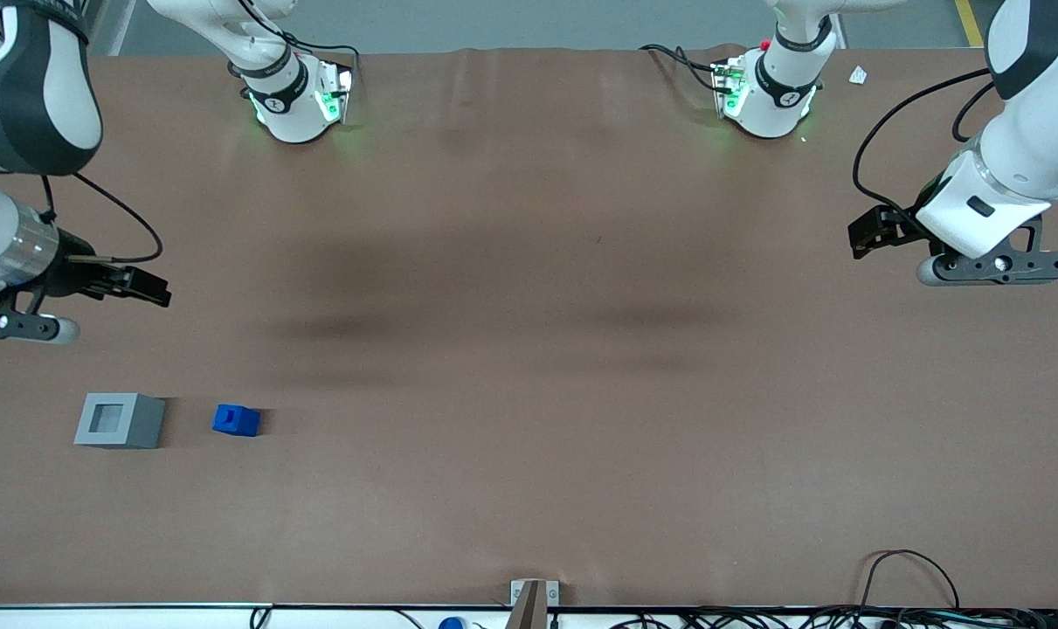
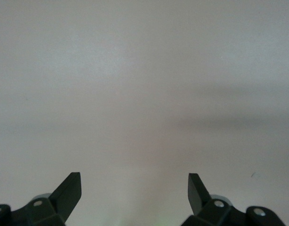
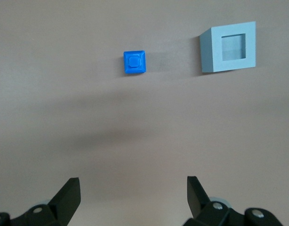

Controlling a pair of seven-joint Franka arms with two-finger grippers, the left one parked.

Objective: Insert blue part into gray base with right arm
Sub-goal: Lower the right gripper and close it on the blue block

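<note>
Nothing is inserted yet: the blue part (image 1: 236, 420) is lying beside the gray base (image 1: 119, 420) on the table (image 1: 529, 489), while the gripper (image 3: 133, 194) is hovering above, fingers apart and empty.

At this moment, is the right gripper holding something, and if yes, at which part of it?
Nothing is held. The right gripper hangs open above the table, apart from the blue part and the gray base, which lie beside each other.

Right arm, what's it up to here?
Nothing is grasped yet. The right arm's gripper is open and hangs above the table, clear of both parts. The blue part sits on the table beside the gray base, apart from it, and the base's recess is empty.
</note>
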